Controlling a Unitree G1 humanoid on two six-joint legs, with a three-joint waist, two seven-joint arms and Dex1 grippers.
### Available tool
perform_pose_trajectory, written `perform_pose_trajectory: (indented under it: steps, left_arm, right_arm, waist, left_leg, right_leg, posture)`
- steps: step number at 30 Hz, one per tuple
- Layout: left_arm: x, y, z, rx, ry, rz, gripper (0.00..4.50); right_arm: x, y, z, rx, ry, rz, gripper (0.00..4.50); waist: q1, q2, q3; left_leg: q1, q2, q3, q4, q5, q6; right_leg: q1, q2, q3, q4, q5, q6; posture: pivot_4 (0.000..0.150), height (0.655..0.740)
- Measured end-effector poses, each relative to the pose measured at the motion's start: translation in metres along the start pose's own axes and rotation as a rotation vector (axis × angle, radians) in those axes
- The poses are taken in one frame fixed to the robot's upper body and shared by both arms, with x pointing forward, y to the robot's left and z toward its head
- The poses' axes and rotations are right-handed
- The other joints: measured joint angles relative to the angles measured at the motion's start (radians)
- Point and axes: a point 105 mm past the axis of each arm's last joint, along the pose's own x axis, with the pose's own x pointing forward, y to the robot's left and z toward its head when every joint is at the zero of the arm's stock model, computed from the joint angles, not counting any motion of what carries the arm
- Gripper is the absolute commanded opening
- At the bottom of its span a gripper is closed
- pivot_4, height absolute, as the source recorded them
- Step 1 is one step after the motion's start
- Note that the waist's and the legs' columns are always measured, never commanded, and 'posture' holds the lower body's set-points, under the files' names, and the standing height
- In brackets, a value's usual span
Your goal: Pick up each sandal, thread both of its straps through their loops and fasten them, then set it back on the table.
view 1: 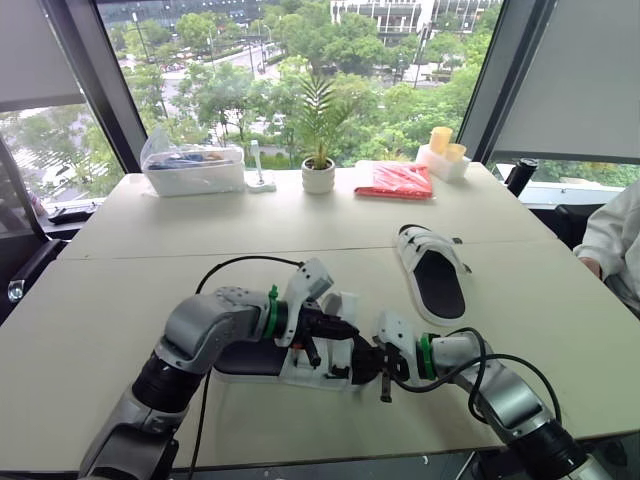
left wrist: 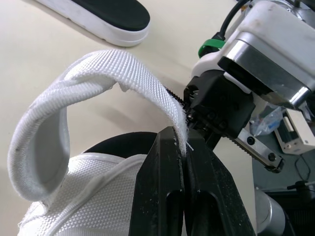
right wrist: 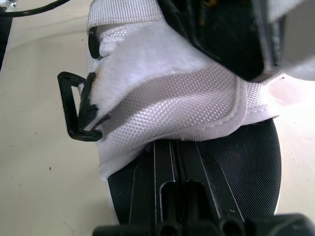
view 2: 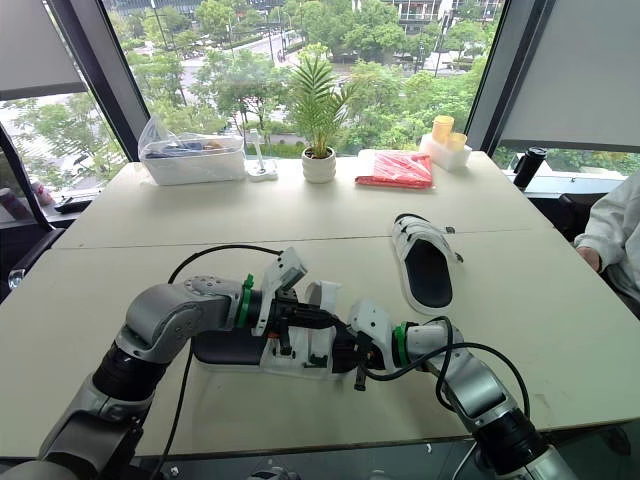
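The near sandal [view 1: 250,362] lies at the front of the table [view 1: 120,300], between the two arms, with its strapped end toward the right arm. The left claw [left wrist: 183,142] is clenched on the free end of a white strap [left wrist: 98,73], which arches up from the upper in a loose bow. The right claw [right wrist: 174,152] reaches in over the black footbed with its fingers drawn together. Their tips sit under the edge of the white upper, so I cannot tell whether they pinch it.

The black loop [right wrist: 74,105] juts from the side of the upper, and its opening looks free. The step in hand seems to be feeding the strap end through that loop. To do it well:

- Keep the pinch near the tip, so a short, stiff end leads.
- Bring the strap in flat and untwisted, square to the opening.
- Let the right claw steady the sandal so the loop cannot swing away.
- Move one claw at a time, because the two are crowded almost together.
- Let go only once the end is through.

Well apart, farther across the table, the far sandal [view 1: 432,270] waits flat.
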Motion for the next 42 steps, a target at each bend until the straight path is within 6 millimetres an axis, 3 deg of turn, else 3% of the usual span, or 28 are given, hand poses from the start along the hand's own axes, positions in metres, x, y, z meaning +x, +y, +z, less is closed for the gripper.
perform_pose_trajectory:
  steps: [1,4,11,12,23,27,33,42]
  left_arm:
    - [-0.001,0.0,-0.001,0.001,0.002,0.002,0.02]
    - [-0.002,-0.001,-0.003,0.002,0.006,0.004,0.81]
    - [-0.005,-0.005,-0.006,-0.005,0.017,-0.007,4.28]
    - [-0.005,-0.005,-0.006,-0.003,0.015,-0.009,4.4]
    - [-0.006,-0.004,-0.008,-0.036,-0.024,0.008,4.4]
    - [-0.005,-0.004,-0.008,-0.047,-0.033,0.01,3.19]
    - [-0.01,-0.005,-0.004,-0.073,-0.067,-0.012,0.15]
    - [-0.017,-0.013,-0.004,-0.174,-0.07,-0.086,0.06]
  right_arm:
    - [0.0,0.0,0.0,0.0,0.0,0.0,0.0]
    - [0.0,0.0,0.0,0.0,-0.001,0.0,0.0]
    - [0.001,-0.001,-0.001,0.002,-0.001,-0.001,0.0]
    - [0.001,-0.001,0.0,0.001,-0.001,0.0,0.0]
    - [0.002,0.0,0.0,-0.006,-0.005,0.0,0.0]
    - [0.002,0.0,0.0,-0.006,-0.005,0.0,0.0]
    - [0.002,0.0,0.0,-0.005,-0.006,-0.005,0.0]
    - [0.002,0.001,0.0,-0.005,-0.007,-0.01,0.0]
  waist:
    - [0.0,0.0,0.0]
    - [-0.001,0.0,0.0]
    - [-0.002,0.0,0.0]
    - [-0.002,0.0,0.0]
    - [-0.003,0.0,0.0]
    - [-0.003,0.0,0.0]
    - [-0.003,0.0,0.0]
    - [-0.003,0.0,0.0]
  left_leg:
    - [0.0,0.0,0.0,0.0,0.0,0.0]
    - [0.0,0.0,0.0,0.0,0.0,0.0]
    - [0.0,0.0,0.0,0.0,0.0,0.0]
    - [0.0,0.0,0.0,0.0,0.0,0.0]
    - [0.0,0.0,0.0,0.0,0.0,0.0]
    - [0.0,0.0,0.0,0.0,0.0,0.0]
    - [0.0,0.0,0.0,0.0,0.0,0.0]
    - [0.0,0.0,0.0,0.0,0.0,0.0]
  right_leg:
    - [0.0,0.0,0.0,0.0,0.0,0.0]
    - [0.0,0.0,0.0,0.0,0.0,0.0]
    - [0.0,0.0,0.0,0.0,0.0,0.0]
    - [0.0,0.0,0.0,0.0,0.0,0.0]
    - [0.0,0.0,0.0,0.0,0.0,0.0]
    - [0.0,0.0,0.0,0.0,0.0,0.0]
    - [0.0,0.0,0.0,0.0,0.0,0.0]
    - [0.0,0.0,0.0,0.0,0.0,0.0]
  posture:
    - [0.15,0.74]
    - [0.15,0.74]
    - [0.15,0.74]
    - [0.15,0.74]
    - [0.15,0.74]
    - [0.15,0.74]
    - [0.15,0.74]
    - [0.15,0.74]
